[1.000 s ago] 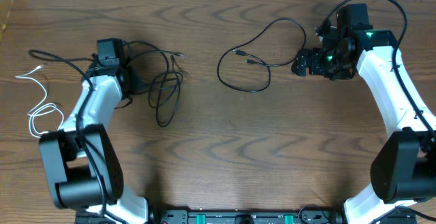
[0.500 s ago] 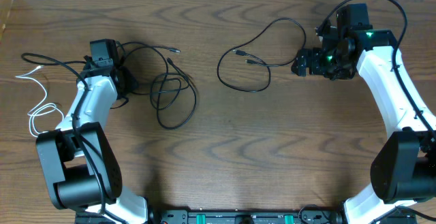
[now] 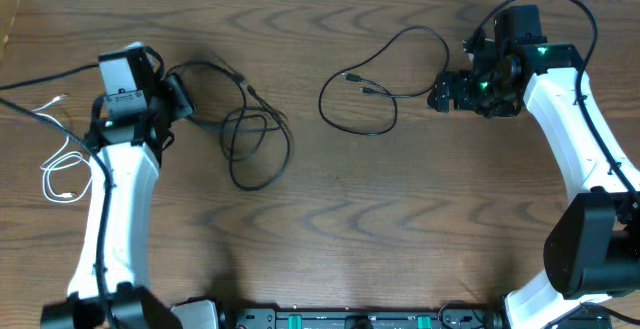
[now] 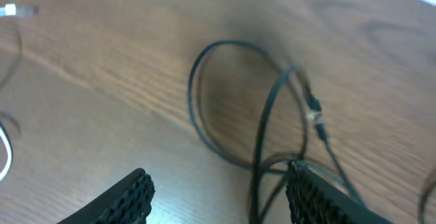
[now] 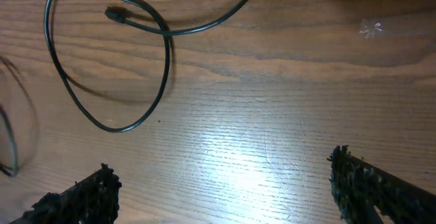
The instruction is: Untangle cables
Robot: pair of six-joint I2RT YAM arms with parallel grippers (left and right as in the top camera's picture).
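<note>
Cables (image 3: 248, 121) lie loose while left gripper (image 4: 216, 173) is part open and right gripper (image 5: 221, 164) gapes wide, both empty.

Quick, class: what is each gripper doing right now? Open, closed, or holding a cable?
Left gripper: open; a black cable runs loose through the gap, not clamped.
Right gripper: open, holding nothing.
</note>
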